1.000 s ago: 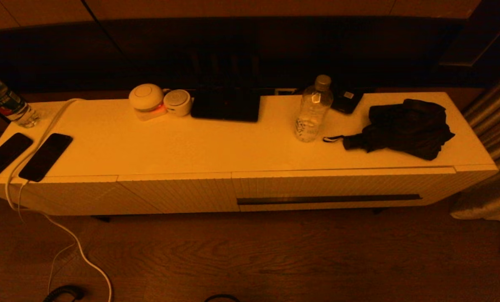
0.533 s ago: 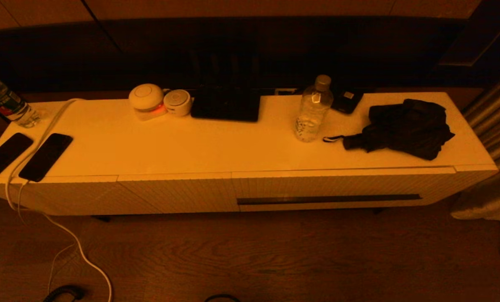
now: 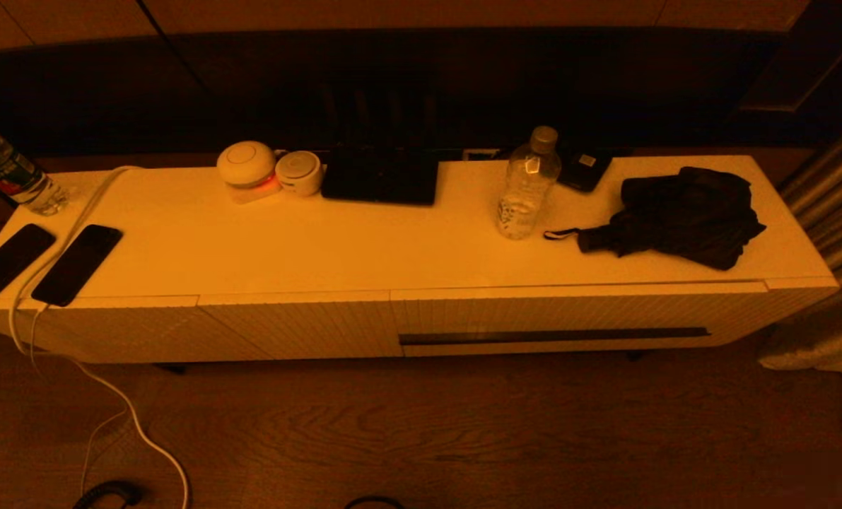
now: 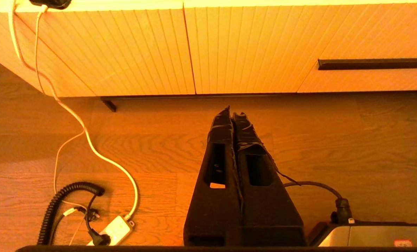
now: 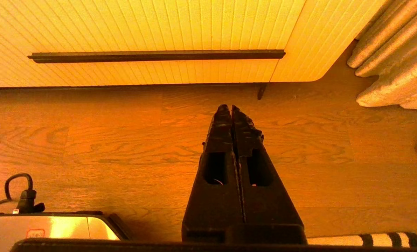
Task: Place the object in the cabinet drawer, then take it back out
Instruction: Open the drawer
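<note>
Plainly, the wide white ribbed cabinet drawer (image 3: pixel 576 314) sits closed at the cabinet's right front, probably stiff and best hooked by its long dark slot handle (image 5: pixel 155 56), while the left gripper (image 4: pixel 232 113) and right gripper (image 5: pixel 231 108) hang pinched together, empty, above the floor.

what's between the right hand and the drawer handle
Only bare wood floor, as the right wrist view shows. The right hand, fingers shut, hangs low in front of the closed drawer, short of its slot handle.
</note>
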Tool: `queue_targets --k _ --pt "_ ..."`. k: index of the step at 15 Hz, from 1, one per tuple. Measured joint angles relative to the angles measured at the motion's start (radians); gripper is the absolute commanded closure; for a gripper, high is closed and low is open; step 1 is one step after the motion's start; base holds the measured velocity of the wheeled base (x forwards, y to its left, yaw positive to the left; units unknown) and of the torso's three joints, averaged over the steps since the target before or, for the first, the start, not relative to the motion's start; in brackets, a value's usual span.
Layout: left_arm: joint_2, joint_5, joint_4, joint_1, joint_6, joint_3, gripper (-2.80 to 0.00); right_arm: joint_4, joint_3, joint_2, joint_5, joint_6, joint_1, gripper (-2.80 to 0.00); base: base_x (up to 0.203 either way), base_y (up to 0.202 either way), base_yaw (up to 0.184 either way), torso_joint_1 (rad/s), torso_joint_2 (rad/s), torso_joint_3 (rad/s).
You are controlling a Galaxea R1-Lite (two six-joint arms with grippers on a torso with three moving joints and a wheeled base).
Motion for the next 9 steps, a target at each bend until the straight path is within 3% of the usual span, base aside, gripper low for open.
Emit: queue_targets --k 4,7,9 --pt "0.000 0.000 0.000 0.000 0.000 0.000 0.00 0.019 -0.013 0.000 -0.003 -0.015 0.000 0.00 0.000 0.000 0.000 0.000 0.00 0.000" --pt "0.000 0.000 0.000 0.000 0.000 0.000 0.00 0.100 -0.150 0.016 0.022 -0.037 0.000 0.00 0.000 0.000 0.000 0.000 0.00 0.000" --pt "0.000 0.000 0.000 0.000 0.000 0.000 0.00 0.146 -0.268 0.090 0.050 -0.093 0.000 0.00 0.000 0.000 0.000 0.000 0.00 0.000"
